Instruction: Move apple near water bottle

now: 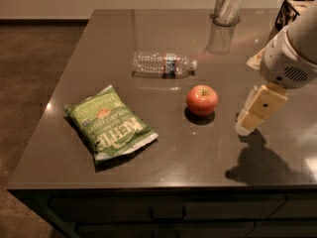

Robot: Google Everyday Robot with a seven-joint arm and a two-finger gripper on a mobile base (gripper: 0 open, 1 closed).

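Observation:
The apple (201, 99), red-orange with a yellowish top, stands on the dark counter near the middle. The water bottle (163, 64), clear with a white cap and a red-and-blue label band, lies on its side just behind and to the left of the apple. My gripper (250, 118) hangs from the white arm at the right, its cream-coloured fingers pointing down and left. It is to the right of the apple, apart from it, and holds nothing that I can see.
A green chip bag (110, 123) lies at the front left of the counter (148, 152). A tall shiny metal cup (227, 4) stands at the back. A dark basket (292, 11) sits at the back right corner. The counter's front edge is close below.

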